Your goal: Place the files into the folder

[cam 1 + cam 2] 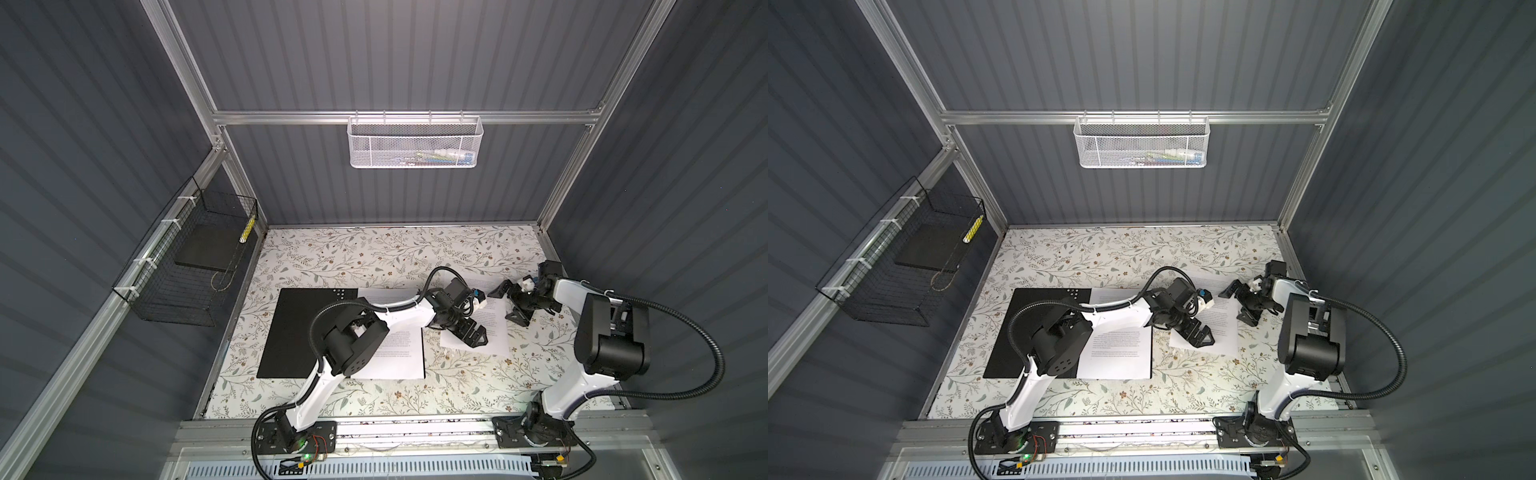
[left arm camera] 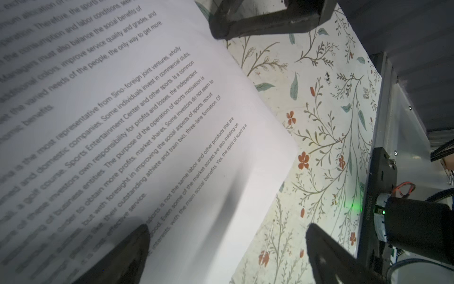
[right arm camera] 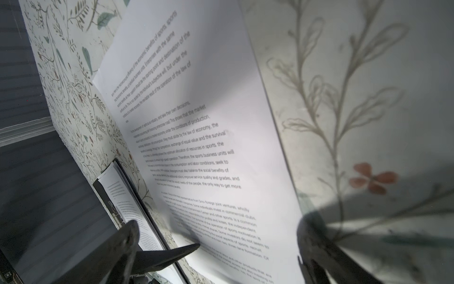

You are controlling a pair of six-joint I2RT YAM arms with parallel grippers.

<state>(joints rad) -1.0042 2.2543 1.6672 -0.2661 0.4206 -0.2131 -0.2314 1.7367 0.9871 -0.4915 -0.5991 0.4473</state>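
fldr x1 | sheets x2 | tools x2 | baskets x2

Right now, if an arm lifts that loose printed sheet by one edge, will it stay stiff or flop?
Probably flop: the sheet looks like one thin page lying flat on the table, so it would likely droop from the jaws. It seems light, so a push may slide it across the table.
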